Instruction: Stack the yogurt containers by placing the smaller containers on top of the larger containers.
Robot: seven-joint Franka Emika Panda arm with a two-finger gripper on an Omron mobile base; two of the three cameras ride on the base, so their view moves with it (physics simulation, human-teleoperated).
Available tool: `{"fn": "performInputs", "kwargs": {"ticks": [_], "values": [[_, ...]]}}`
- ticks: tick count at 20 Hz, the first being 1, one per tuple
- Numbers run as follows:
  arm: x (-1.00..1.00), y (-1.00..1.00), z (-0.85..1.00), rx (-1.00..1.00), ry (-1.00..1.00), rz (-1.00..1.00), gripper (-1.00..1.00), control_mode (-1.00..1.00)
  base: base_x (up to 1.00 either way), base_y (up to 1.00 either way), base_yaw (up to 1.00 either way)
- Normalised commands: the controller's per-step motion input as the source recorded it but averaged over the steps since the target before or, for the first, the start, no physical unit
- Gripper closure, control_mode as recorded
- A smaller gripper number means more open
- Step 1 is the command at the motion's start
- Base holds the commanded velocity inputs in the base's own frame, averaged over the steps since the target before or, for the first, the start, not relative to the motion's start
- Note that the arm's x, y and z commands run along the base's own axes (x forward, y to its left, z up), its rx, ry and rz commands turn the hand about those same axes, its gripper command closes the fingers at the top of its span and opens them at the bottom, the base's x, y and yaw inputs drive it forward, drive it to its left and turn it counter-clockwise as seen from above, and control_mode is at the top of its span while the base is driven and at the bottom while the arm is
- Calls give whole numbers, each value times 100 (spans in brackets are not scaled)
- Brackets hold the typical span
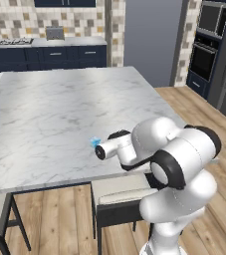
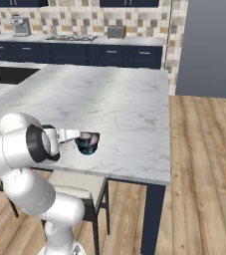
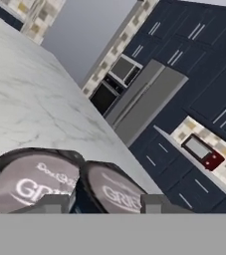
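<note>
In the hand view two dark round yogurt cups with pale printed tops stand side by side on the marble island. The wider, larger container (image 3: pixel 32 182) is on the left. The narrower, smaller container (image 3: pixel 119 191) sits between my fingertips (image 3: pixel 157 201). My gripper (image 3: pixel 104 203) is shut on this smaller cup, low over the counter near its front edge. In the right base view the gripper (image 2: pixel 80 139) ends at a dark cup with a teal base (image 2: pixel 88 143). A small light-blue patch (image 1: pixel 94 143) shows beside the hand in the left base view; I cannot tell what it belongs to.
The marble island (image 1: pixel 59 109) stretches far back and left of the cups. A chair (image 2: pixel 79 184) is tucked under its front edge below the arm. A sink (image 2: pixel 10 74) lies at the far left, and dark cabinets and an oven (image 1: pixel 204 55) line the walls.
</note>
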Motion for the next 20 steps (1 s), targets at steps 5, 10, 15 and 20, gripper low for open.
{"fn": "performInputs", "kwargs": {"ticks": [5, 10, 15, 20], "values": [[35, 0, 3, 0, -3, -1, 100, -100, 0, 0, 0], [36, 7, -7, 0, 0, 0, 100, -100, 0, 0, 0], [18, 10, -26, 0, -1, 0, 100, -100, 0, 0, 0], [17, 0, -28, 0, -1, 0, 100, -100, 0, 0, 0]]}}
